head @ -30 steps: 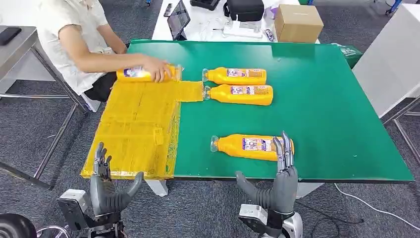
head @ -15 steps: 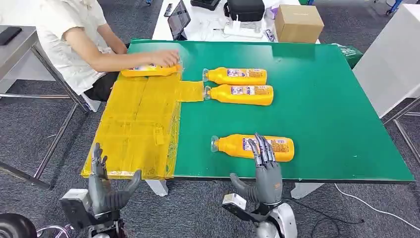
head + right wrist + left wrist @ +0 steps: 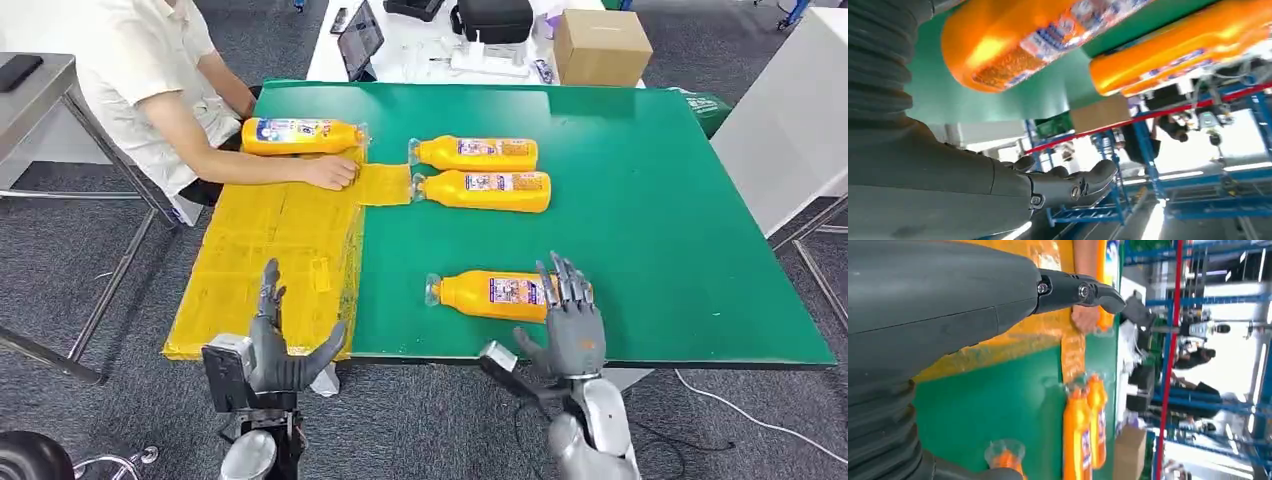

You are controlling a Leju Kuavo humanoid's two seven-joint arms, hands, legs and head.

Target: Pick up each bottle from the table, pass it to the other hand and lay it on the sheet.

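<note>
Four orange plastic bottles lying flat in head view: nearest bottle (image 3: 500, 294) on green table (image 3: 650, 220), just past my right hand (image 3: 570, 325), fingers spread, empty. My left hand (image 3: 280, 350) spread before yellow sheet (image 3: 270, 250). Left wrist view: person's hand (image 3: 1085, 317) resting on sheet.

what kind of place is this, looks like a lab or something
Probably a robotics lab or test workshop. A green mat-covered table holds identical orange bottles laid out for practice, a person tends them, and a white desk behind carries a tablet, bag and cardboard box.
</note>
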